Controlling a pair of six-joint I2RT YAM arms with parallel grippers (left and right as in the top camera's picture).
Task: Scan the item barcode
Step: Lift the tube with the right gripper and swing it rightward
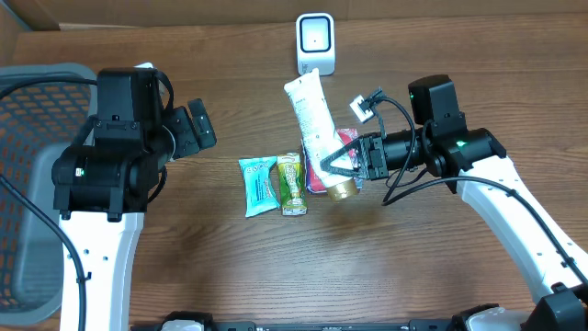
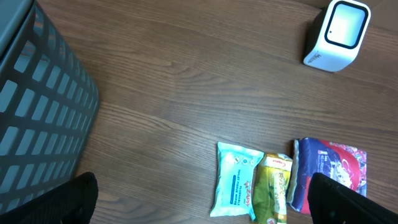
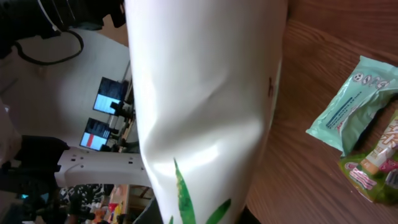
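Robotics lab workbench
A left robot arm [image 1: 92,257] and a right robot arm [image 1: 514,213] flank a wood-grain table [image 1: 230,276] holding a scanner [image 1: 315,43]; lit monitors [image 3: 102,115] glow behind.

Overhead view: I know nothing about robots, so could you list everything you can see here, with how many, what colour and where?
scanner: one, white, far edge of table, centre
tube: one, white with gold cap, held in front of the scanner
teal packet: one, teal, table centre
green packet: one, green, right of the teal one
red and blue packet: one, beside the green packet, partly below the tube
basket: one, grey mesh, left edge
table: one, brown wood
left end effector: one, black, open, empty, near the basket
right end effector: one, black, shut on the tube
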